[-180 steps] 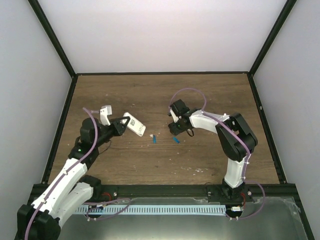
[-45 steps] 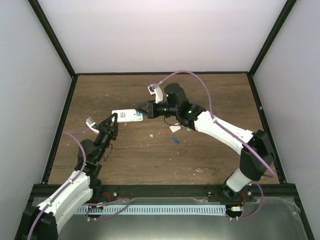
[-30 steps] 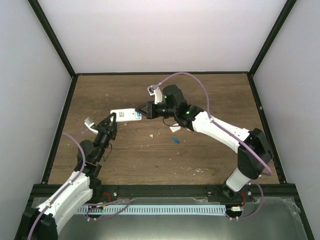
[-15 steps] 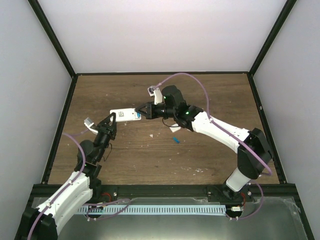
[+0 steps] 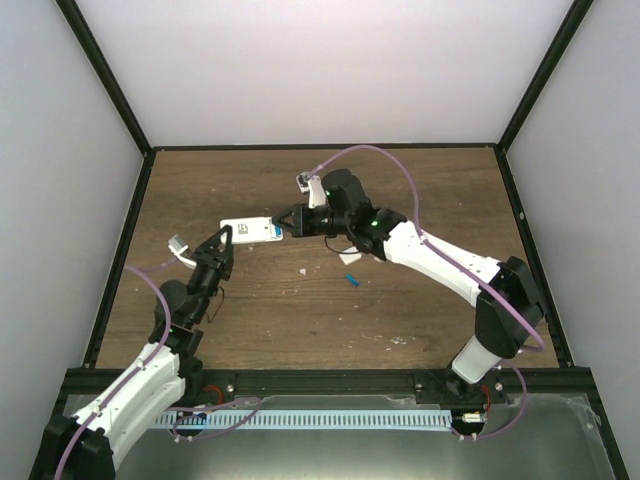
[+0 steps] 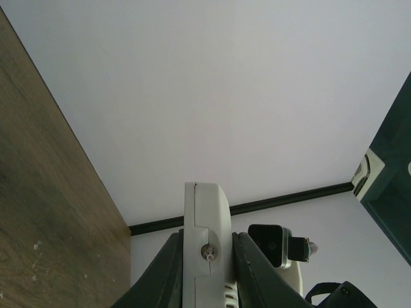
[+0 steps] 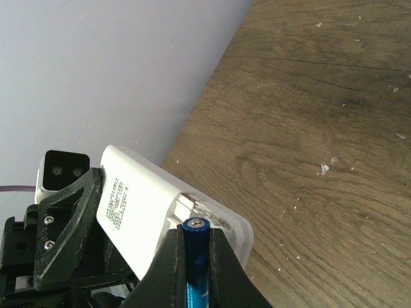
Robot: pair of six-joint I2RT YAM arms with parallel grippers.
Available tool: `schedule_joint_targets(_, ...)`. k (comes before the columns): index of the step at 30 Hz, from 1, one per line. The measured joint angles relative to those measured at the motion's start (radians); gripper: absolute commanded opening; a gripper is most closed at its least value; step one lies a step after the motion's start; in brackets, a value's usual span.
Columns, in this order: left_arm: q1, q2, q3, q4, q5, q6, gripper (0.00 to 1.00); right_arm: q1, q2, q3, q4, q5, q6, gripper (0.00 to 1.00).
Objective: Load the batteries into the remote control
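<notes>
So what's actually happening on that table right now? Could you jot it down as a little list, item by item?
Left gripper: shut on the remote control, apparently holding it clear of the table
Remote side showing: printed label, with the battery slot open at its free end
Right gripper: shut on a battery, whose tip is at the open slot
Other battery: lying loose on the table
Stage: first battery not yet seated in the remote
</notes>
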Motion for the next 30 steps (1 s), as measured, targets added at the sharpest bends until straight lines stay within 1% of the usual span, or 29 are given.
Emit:
schedule_joint_targets(10, 0.000, -0.003, 0.000, 0.002, -0.011, 0.008, 0.00, 0.003, 0.029, 0.059, -0.070, 0.006, 0.031, 0.01)
schedule_joint_targets(30, 0.000, -0.003, 0.000, 0.005, -0.027, 0.022, 0.00, 0.004, 0.052, 0.111, -0.112, 0.040, 0.041, 0.01)
